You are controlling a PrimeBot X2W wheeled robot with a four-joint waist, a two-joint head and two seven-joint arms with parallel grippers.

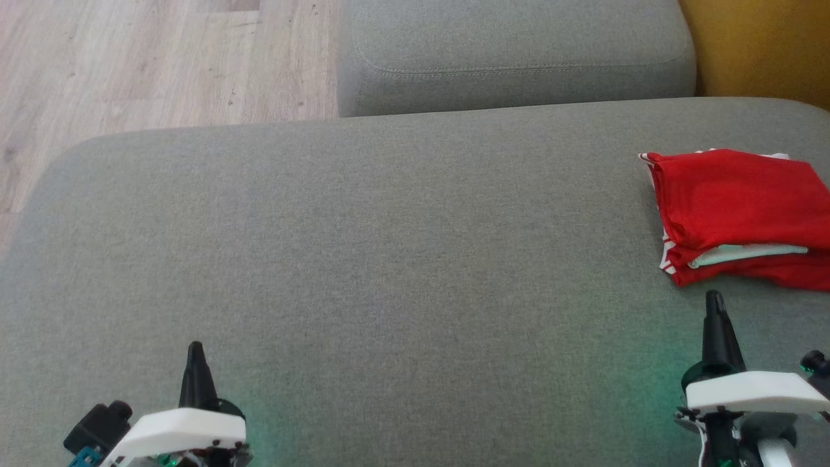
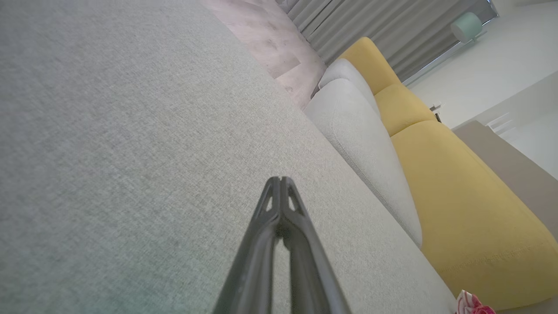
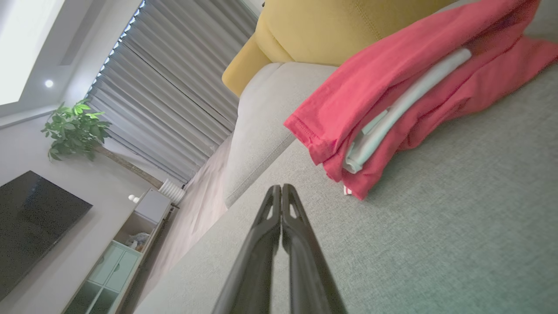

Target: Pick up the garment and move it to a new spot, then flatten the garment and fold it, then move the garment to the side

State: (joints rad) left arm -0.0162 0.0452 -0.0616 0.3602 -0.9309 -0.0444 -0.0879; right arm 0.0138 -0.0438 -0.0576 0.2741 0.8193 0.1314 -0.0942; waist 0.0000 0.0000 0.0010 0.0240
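Both sets of fingers are shut tight and hold nothing. The left fingers (image 1: 194,379) and right fingers (image 1: 716,327) hang over the sofa's (image 1: 389,259) near side. The folded red shirt (image 1: 733,194) lies on the sofa's right end.

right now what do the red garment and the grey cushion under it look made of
Red garment: probably soft matte cotton jersey, going by its stitched hem and limp folds. Grey cushion: woven upholstery fabric, matte, with a fine flecked weave showing.

garment (image 1: 739,214) cut off at right edge
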